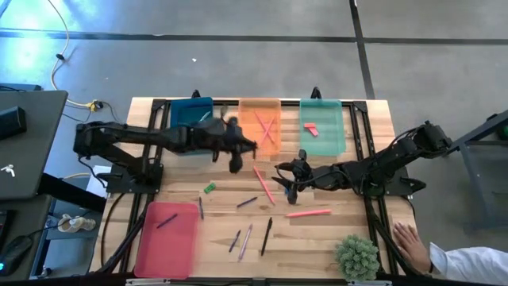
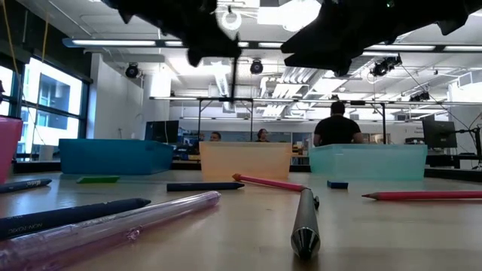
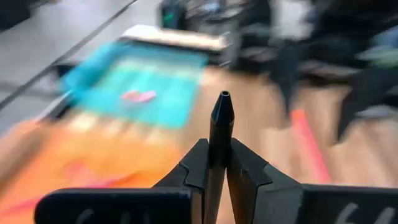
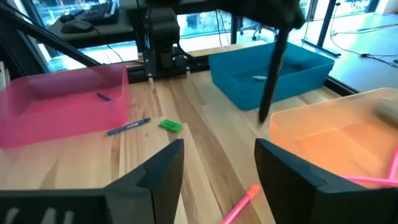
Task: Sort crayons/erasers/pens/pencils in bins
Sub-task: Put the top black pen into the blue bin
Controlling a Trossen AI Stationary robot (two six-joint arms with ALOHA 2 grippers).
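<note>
From above: left gripper (image 1: 236, 156) near frame centre, at the lower left corner of the orange bin (image 1: 260, 127), clamped on a dark pen (image 1: 236, 164). Right gripper (image 1: 287, 179) just right of centre, over bare table (image 1: 349, 210), fingers parted, empty. Along the top of the table, left to right: teal bin (image 1: 191, 119), orange bin holding pink sticks, mint bin (image 1: 321, 125) with a red eraser (image 1: 310, 129) inside. Pink bin (image 1: 167, 238) at lower left, one dark stick in it. Green eraser (image 1: 209, 188) left of centre, on the wood. Loose pens and pencils scattered across the lower middle; pink crayon (image 1: 308, 213) lower right; small plant (image 1: 356, 256) and a person's hand (image 1: 408, 241) at the bottom right. At table height: arms as dark shapes across the top; pen hanging straight down at upper centre (image 2: 236, 68); teal (image 2: 117, 156), orange (image 2: 245, 160) and mint (image 2: 367, 162) bins in a row at mid-height; green eraser (image 2: 97, 179) at left, a blue eraser (image 2: 337, 184) at right; silver pen (image 2: 305, 223) in the foreground. Left wrist: fingers (image 3: 249, 171) at bottom centre, closed on the pen (image 3: 220, 140), tip upward; mint bin (image 3: 146, 81) blurred at upper left. Right wrist: fingers (image 4: 163, 165) wide apart at the bottom, nothing between; pink bin (image 4: 62, 102) at left, green eraser (image 4: 170, 126) left of centre, teal bin (image 4: 273, 73) upper right, orange bin (image 4: 336, 134) at right, pen (image 4: 272, 74) hanging above it.
</note>
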